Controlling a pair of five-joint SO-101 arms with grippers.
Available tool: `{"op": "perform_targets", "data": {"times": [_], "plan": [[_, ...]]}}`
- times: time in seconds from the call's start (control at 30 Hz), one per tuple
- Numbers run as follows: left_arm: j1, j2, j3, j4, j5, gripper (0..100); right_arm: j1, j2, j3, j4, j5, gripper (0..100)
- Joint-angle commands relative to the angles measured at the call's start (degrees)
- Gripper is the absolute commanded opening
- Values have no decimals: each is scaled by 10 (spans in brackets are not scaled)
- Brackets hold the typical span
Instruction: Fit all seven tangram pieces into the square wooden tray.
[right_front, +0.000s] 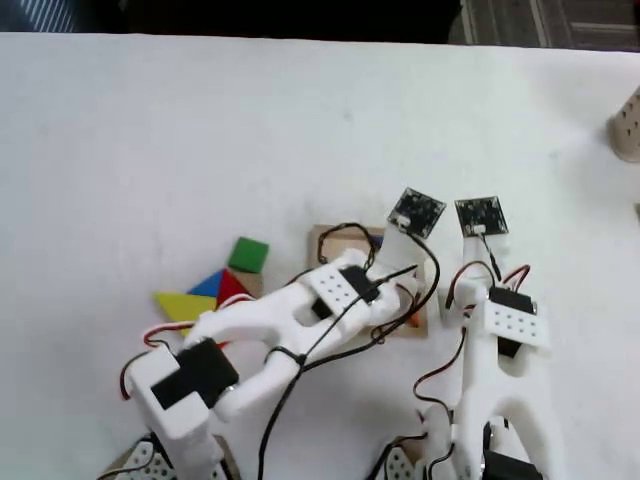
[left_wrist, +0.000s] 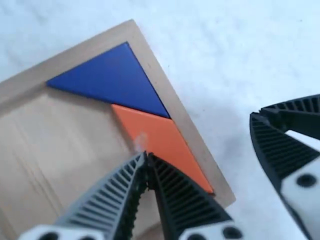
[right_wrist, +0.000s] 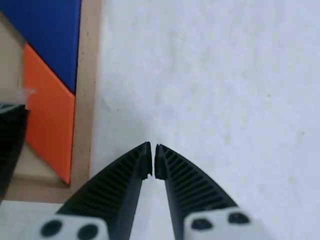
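The square wooden tray (right_front: 322, 240) lies near the middle of the table (right_front: 150, 150), half under the left arm. Inside it we see two pieces: a dark blue triangle (left_wrist: 112, 80) in one corner and an orange parallelogram (left_wrist: 160, 142) touching its long side, both against the same rim. The left gripper (left_wrist: 146, 159) hangs over the orange parallelogram with the jaws pressed together and nothing between them; we cannot tell if the tips touch the piece. The right gripper (right_wrist: 152, 152) is over bare table at about 3 o'clock from the tray, just beside the rim, also with the jaws closed and empty. At about 9 o'clock from the tray, the loose pieces lie close together: a green square (right_front: 248, 254), a red triangle (right_front: 233, 287), a light blue triangle (right_front: 208, 285) and a yellow triangle (right_front: 183, 304). We judge these pieces to be light, stiff and not fragile, with smooth painted faces that can slip. Because they lie flat, we think the hold must be on the thin edges: two parallel sides for the square, and for a triangle the long side against the opposite corner. The pieces touch each other, so one may need to be pushed free first.
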Motion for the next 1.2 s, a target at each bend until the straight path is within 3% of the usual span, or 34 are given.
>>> {"op": "perform_targets", "data": {"times": [0.0,0.13,0.33,0.43,0.57,0.8,1.03,1.17], "plan": [[-32,-10,-23,-8,3,23,1,-16,-4,3,5,21],[-88,-48,-23,48,3,23,1,-16,-4,3,5,21],[-201,-134,-22,213,-4,23,1,-16,-4,3,5,21],[-249,-153,-11,249,-69,23,1,-16,-4,3,5,21],[-277,-155,28,246,-160,23,2,-16,-4,3,5,21],[-313,-182,62,241,-223,22,3,-16,-4,4,5,21],[-356,-311,204,127,-236,24,2,-16,-4,5,5,21],[-371,-347,243,118,-236,24,2,-16,-4,5,5,21]]}}
